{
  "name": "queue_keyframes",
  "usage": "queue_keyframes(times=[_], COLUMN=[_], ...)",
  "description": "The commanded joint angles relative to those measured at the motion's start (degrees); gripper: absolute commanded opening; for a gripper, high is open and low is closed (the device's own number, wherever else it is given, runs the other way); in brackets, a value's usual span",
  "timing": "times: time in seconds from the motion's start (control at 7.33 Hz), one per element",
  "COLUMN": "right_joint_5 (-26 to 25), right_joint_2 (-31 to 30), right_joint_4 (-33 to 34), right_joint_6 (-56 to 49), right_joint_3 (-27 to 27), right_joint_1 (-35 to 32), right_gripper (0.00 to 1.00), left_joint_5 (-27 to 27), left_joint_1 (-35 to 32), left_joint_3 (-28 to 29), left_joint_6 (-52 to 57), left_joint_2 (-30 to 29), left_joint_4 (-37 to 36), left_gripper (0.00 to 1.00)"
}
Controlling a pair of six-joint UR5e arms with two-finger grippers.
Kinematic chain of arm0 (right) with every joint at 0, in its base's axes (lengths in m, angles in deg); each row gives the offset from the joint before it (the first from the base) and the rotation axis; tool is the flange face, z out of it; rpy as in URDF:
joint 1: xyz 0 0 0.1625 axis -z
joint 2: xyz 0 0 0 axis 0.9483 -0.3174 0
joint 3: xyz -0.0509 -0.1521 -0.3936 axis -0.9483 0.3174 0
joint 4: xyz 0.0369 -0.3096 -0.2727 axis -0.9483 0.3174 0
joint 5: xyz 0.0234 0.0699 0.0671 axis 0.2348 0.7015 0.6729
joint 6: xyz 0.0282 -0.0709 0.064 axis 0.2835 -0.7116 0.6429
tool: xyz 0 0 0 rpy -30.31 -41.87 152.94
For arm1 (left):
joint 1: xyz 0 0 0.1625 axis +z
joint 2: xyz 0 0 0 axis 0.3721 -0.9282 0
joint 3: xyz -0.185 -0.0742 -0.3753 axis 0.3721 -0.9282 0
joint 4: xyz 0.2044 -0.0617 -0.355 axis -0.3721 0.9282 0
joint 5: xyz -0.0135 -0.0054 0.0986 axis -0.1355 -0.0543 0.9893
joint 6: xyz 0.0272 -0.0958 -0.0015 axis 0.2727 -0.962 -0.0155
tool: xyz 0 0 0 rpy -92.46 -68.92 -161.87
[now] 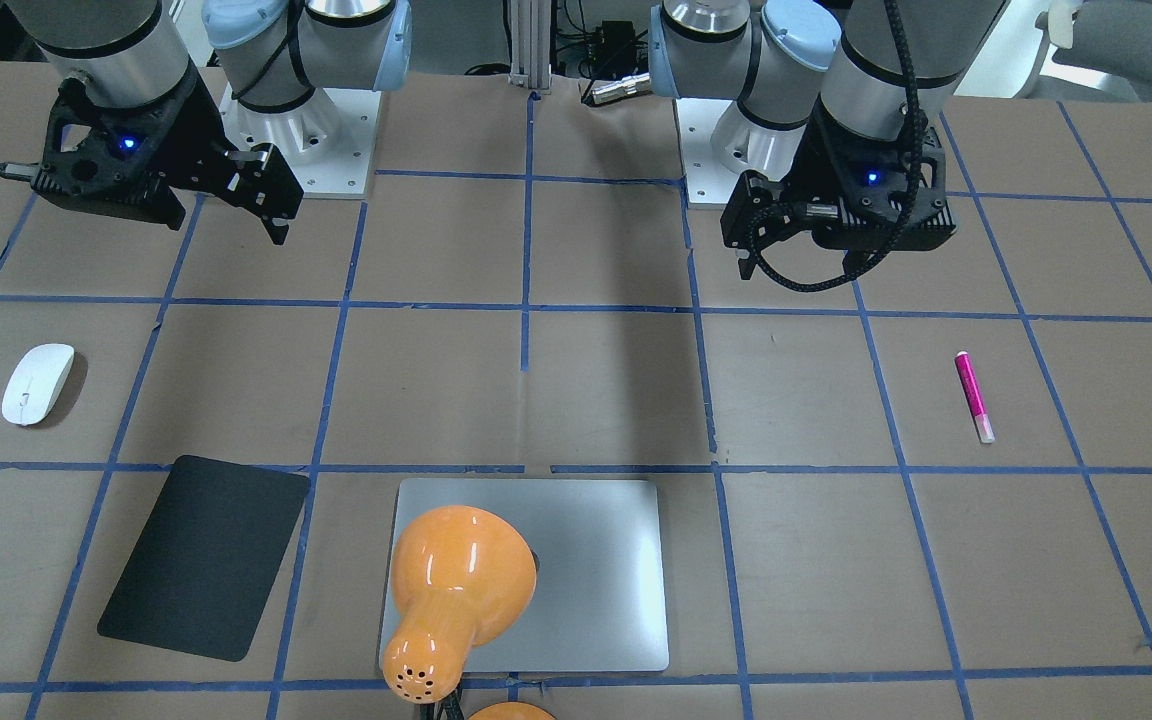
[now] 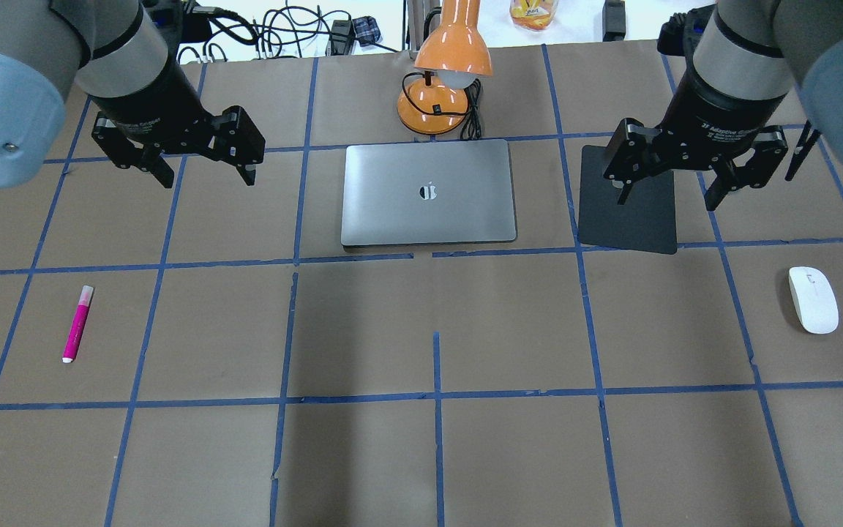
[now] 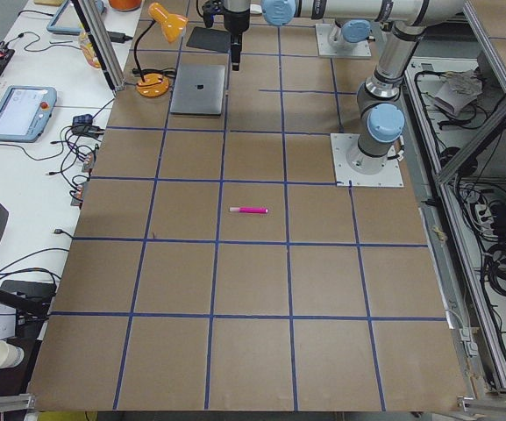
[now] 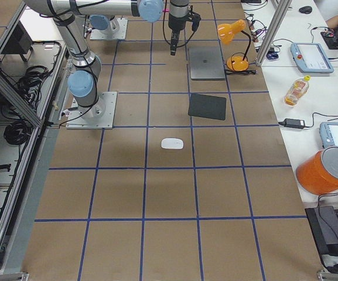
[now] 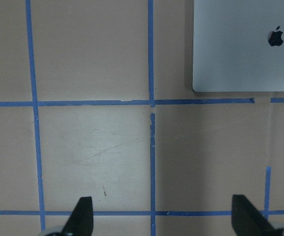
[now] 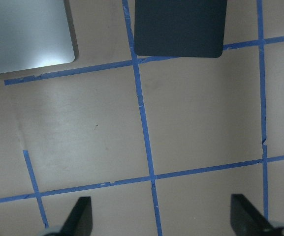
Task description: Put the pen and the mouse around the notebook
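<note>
Pen (image 2: 77, 324) lies flat on the brown bench (image 2: 436, 454) on the robot's left side, inside one square of the blue tape grid (image 2: 436, 395), its pale cap end pointing away from the robot. It is well apart from the notebook (image 2: 429, 192), and nothing touches it. In the left wrist view only a thin pink sliver of it shows at the picture's left edge.

The mouse (image 2: 814, 298) sits on the robot's right side of the bench, alone in its own taped square and likewise well apart from the notebook. The notebook lies closed and flat at the middle of the bench's far part, its logo facing up.

The left hand (image 2: 207, 177) hangs above the bench between the pen's side and the notebook, fingers spread wide with nothing between them. The right hand (image 2: 667, 199) hangs over bare bench on the near side of a thin black pad (image 2: 634, 230), also spread wide and holding nothing. Both wrist views show the two fingertips far apart at the lower edge, with only bare bench below.

The black pad lies slightly skewed just to the notebook's right, between it and the mouse. An orange desk lamp (image 2: 453, 58) stands just beyond the notebook's far edge, its shade leaning over the notebook in the front-facing view.
</note>
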Motion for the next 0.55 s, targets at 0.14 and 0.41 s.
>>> queue_keyframes(times=[0.14, 0.41], right_joint_5=[-0.2, -0.5], right_joint_2=[0.4, 0.5], right_joint_4=[-0.2, -0.7], right_joint_6=[-0.4, -0.6], right_joint_3=[0.0, -0.1], right_joint_1=[0.3, 1.7], right_gripper=[1.00, 1.00], left_joint_5=[0.2, 0.5], left_joint_1=[0.0, 0.2], left_joint_3=[-0.1, -0.2], left_joint_6=[0.2, 0.4], left_joint_2=[0.0, 0.3], left_joint_4=[0.0, 0.5], left_gripper=[1.00, 1.00])
